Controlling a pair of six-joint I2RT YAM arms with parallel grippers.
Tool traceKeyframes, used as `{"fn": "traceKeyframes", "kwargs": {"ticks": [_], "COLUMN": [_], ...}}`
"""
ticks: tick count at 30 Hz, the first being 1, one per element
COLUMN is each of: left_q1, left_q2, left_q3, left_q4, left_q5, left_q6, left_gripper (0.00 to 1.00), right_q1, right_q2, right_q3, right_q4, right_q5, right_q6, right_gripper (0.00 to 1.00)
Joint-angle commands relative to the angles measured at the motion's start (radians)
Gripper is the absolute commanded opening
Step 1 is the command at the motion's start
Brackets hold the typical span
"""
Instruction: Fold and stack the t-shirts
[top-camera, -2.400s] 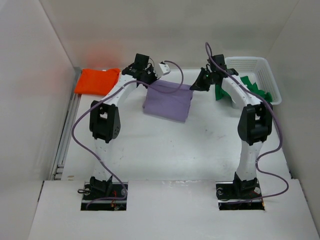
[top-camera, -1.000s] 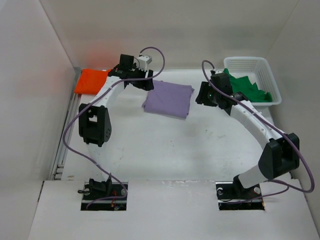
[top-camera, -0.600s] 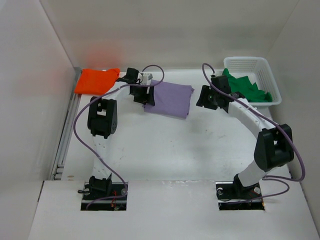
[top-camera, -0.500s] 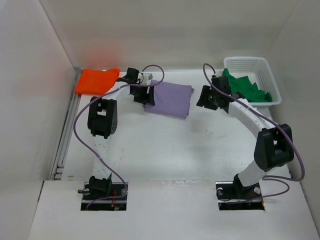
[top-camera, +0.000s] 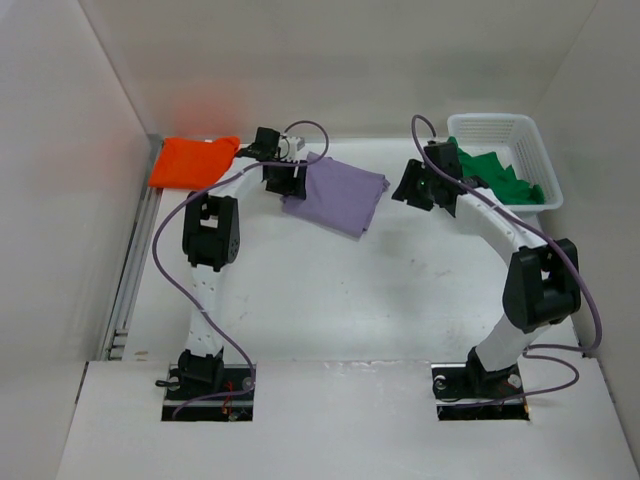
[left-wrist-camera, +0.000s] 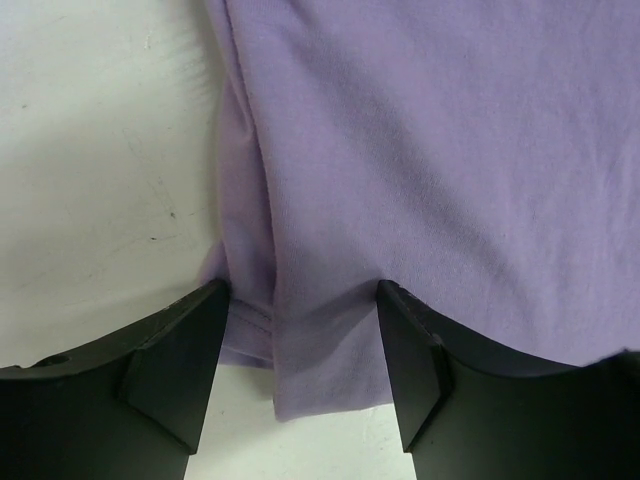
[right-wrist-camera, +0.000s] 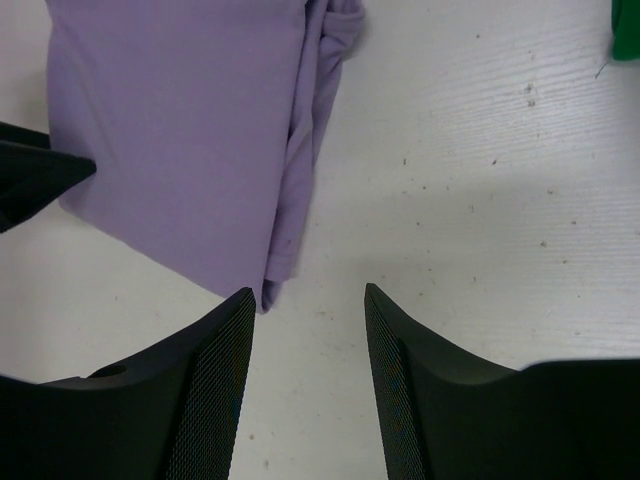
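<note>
The lavender t-shirt lies folded on the table at the back centre. My left gripper is at its left corner. In the left wrist view that gripper is open, its fingers astride the corner of the folded lavender cloth. My right gripper hangs open just right of the shirt. Its jaws are over bare table beside the shirt's folded edge. The orange t-shirt lies folded at the back left. The green t-shirt is crumpled in the basket.
A white lattice basket stands at the back right, against the wall. A metal rail runs along the table's left edge. White walls close in the left, back and right sides. A green scrap shows in the right wrist view's top corner.
My left gripper came down from the lavender shirt's raised back edge to its left corner, and that shirt has turned slightly. The right gripper stayed near the shirt's right edge.
</note>
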Motion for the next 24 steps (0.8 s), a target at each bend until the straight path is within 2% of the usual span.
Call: {"fn": "traceKeyframes", "kwargs": {"ticks": [1, 6, 14, 18, 24], "left_q1": [-0.006, 0.028, 0.068, 0.065, 0.074], "left_q2": [-0.057, -0.099, -0.002, 0.05, 0.117], "left_q3": [0.008, 0.041, 0.138, 0.158, 0.184], "left_q4": [-0.024, 0.036, 0.093, 0.087, 0.015], "left_q5": [0.034, 0.074, 0.063, 0.069, 0.23], "left_q6": [0.095, 0.118, 0.112, 0.112, 0.057], "left_gripper": [0.6, 0.62, 0.65, 0.7, 0.69], "right_q1": [-0.007, -0.004, 0.002, 0.011, 0.017], "right_q2": [-0.001, 0.005, 0.001, -0.012, -0.051], "right_q3": [0.062, 0.057, 0.054, 0.042, 0.014], "right_q4": [-0.007, -0.019, -0.065, -0.08, -0.103], "right_q5": [0.004, 0.004, 0.02, 0.038, 0.07], "right_q6": [0.011, 0.018, 0.002, -0.004, -0.015], "right_gripper": [0.53, 0.53, 0.54, 0.57, 0.58]}}
